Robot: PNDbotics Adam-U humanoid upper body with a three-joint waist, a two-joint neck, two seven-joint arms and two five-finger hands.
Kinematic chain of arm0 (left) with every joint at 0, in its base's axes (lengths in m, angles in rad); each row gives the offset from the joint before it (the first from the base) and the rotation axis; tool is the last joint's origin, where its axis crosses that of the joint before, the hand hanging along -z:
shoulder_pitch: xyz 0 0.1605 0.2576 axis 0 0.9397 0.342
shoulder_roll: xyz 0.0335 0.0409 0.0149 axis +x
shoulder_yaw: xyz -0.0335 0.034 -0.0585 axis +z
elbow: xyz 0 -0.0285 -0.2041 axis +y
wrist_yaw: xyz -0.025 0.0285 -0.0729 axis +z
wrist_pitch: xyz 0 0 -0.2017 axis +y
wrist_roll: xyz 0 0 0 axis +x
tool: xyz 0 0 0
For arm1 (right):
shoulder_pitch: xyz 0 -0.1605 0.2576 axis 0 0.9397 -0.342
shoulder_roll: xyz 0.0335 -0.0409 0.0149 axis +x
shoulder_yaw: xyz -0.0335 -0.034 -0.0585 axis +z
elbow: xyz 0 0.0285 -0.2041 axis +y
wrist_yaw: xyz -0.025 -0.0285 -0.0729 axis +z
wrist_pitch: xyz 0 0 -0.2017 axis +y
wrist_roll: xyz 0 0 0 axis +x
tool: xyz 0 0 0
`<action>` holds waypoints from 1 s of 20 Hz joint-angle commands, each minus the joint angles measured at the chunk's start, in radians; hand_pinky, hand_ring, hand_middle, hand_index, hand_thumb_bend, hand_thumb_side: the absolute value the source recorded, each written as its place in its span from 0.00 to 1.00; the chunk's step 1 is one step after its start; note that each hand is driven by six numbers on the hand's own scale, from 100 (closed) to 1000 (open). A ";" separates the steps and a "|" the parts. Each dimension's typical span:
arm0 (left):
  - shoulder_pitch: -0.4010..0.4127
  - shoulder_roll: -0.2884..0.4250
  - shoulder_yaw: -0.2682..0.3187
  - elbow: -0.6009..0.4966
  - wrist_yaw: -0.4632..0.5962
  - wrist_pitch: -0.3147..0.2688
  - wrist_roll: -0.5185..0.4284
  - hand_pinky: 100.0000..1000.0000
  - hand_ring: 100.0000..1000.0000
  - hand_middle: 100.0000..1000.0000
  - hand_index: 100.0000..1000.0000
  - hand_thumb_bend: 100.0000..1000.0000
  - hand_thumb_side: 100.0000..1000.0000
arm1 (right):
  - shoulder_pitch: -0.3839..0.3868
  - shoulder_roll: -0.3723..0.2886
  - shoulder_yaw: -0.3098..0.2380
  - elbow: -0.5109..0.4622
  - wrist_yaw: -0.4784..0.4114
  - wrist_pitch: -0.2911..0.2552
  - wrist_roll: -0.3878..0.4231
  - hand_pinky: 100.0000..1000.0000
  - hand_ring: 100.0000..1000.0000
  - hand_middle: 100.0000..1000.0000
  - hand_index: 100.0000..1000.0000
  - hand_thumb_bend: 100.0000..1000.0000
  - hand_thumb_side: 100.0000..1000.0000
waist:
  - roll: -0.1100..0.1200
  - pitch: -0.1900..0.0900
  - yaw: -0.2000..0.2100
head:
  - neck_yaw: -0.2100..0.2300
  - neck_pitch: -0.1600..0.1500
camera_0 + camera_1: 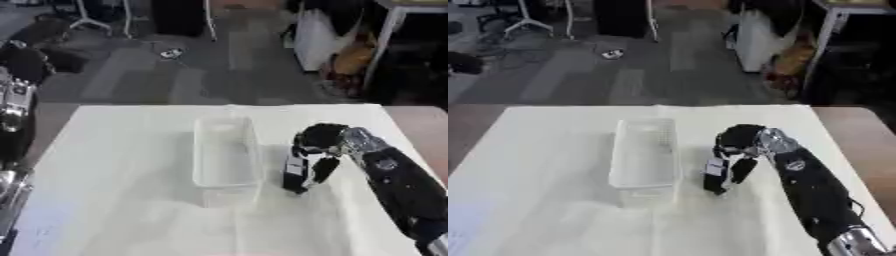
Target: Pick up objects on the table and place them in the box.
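A clear plastic box (226,152) stands in the middle of the white table (114,200), long side running away from me, and looks empty. Just right of its near end my right hand (315,152) points left, slanting down, its fingers (322,170) curled round a small dark upright thing with a white patch (293,172). The thing's lower end is at the tabletop, a little apart from the box wall. My left arm (13,115) shows along the left edge of the left eye view only; its hand is held high.
The table's far edge (227,106) borders a grey floor with chair legs, cables and a white cabinet (315,40). Brown tabletop (859,140) shows to the right of the white cover. White cover lies bare to the left of the box and in front of it.
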 commanded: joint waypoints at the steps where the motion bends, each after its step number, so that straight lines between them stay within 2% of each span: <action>1: -0.015 0.027 0.003 -0.019 0.005 -0.002 -0.003 0.57 0.60 0.78 0.87 0.07 1.00 | -0.010 -0.006 -0.015 0.002 0.022 0.021 -0.077 0.00 0.26 0.37 0.56 0.72 0.77 | 0.004 -0.008 0.000 | -0.009 -0.003; 2: -0.015 0.026 0.003 -0.019 0.005 -0.002 -0.003 0.57 0.60 0.78 0.87 0.07 1.00 | -0.011 -0.004 -0.019 0.004 0.023 0.032 -0.103 0.00 0.13 0.27 0.44 0.76 0.79 | 0.004 -0.008 0.000 | -0.009 -0.002; 3: -0.016 0.026 0.003 -0.019 0.005 -0.002 -0.004 0.57 0.60 0.78 0.87 0.07 1.00 | -0.010 -0.003 -0.019 0.010 0.027 0.040 -0.124 0.00 0.08 0.24 0.40 0.77 0.80 | 0.004 -0.008 0.001 | -0.010 -0.002; 5: -0.016 0.026 0.003 -0.019 0.005 -0.002 -0.005 0.57 0.60 0.78 0.87 0.07 1.00 | -0.008 0.001 -0.022 0.016 0.031 0.067 -0.175 0.00 0.10 0.26 0.42 0.77 0.80 | 0.004 -0.007 0.001 | -0.010 -0.003; 6: -0.016 0.026 0.003 -0.019 0.005 -0.002 -0.005 0.57 0.60 0.79 0.87 0.07 1.00 | -0.007 0.003 -0.025 0.020 0.032 0.079 -0.199 0.00 0.03 0.20 0.35 0.74 0.82 | 0.005 -0.007 0.001 | -0.010 -0.003; 7: -0.016 0.026 0.003 -0.019 0.005 -0.002 -0.006 0.57 0.60 0.79 0.87 0.07 1.00 | -0.005 0.004 -0.025 0.025 0.033 0.090 -0.222 0.00 0.05 0.22 0.37 0.76 0.82 | 0.005 -0.007 0.001 | -0.010 -0.003; 8: -0.016 0.025 0.003 -0.019 0.005 -0.002 -0.006 0.57 0.60 0.79 0.87 0.07 1.00 | -0.004 0.008 -0.031 0.027 0.026 0.101 -0.253 0.00 0.00 0.14 0.30 0.70 0.83 | 0.005 -0.007 0.001 | -0.010 -0.003; 9: -0.016 0.025 0.003 -0.019 0.005 -0.002 -0.006 0.57 0.60 0.79 0.87 0.07 1.00 | -0.002 0.010 -0.034 0.033 0.018 0.110 -0.284 0.00 0.00 0.09 0.24 0.64 0.81 | 0.005 -0.007 0.001 | -0.010 -0.003; 11: -0.016 0.025 0.003 -0.019 0.005 -0.002 -0.007 0.57 0.60 0.79 0.87 0.07 1.00 | 0.002 0.014 -0.041 0.039 -0.014 0.125 -0.358 0.00 0.00 0.07 0.23 0.63 0.81 | 0.006 -0.007 0.001 | -0.010 -0.004; 12: -0.016 0.025 0.003 -0.019 0.006 -0.001 -0.007 0.57 0.59 0.78 0.87 0.07 1.00 | 0.004 0.014 -0.043 0.040 -0.032 0.127 -0.396 0.00 0.00 0.03 0.19 0.56 0.80 | 0.006 -0.006 0.001 | -0.011 -0.003; 15: -0.016 0.025 0.002 -0.019 0.006 -0.002 -0.009 0.57 0.59 0.78 0.87 0.07 1.00 | 0.010 0.010 -0.037 0.046 -0.069 0.126 -0.482 0.00 0.00 0.01 0.18 0.56 0.80 | 0.005 -0.006 0.002 | -0.011 -0.003; 18: -0.017 0.025 0.002 -0.019 0.006 -0.002 -0.009 0.57 0.59 0.78 0.87 0.07 1.00 | 0.013 0.007 -0.034 0.051 -0.091 0.124 -0.531 0.00 0.00 0.00 0.17 0.55 0.75 | 0.005 -0.006 0.001 | -0.012 -0.003; 20: -0.017 0.025 0.002 -0.019 0.007 -0.002 -0.010 0.57 0.59 0.78 0.87 0.07 1.00 | 0.014 0.006 -0.033 0.053 -0.107 0.118 -0.550 0.00 0.00 0.00 0.17 0.55 0.75 | 0.005 -0.007 0.002 | -0.012 -0.003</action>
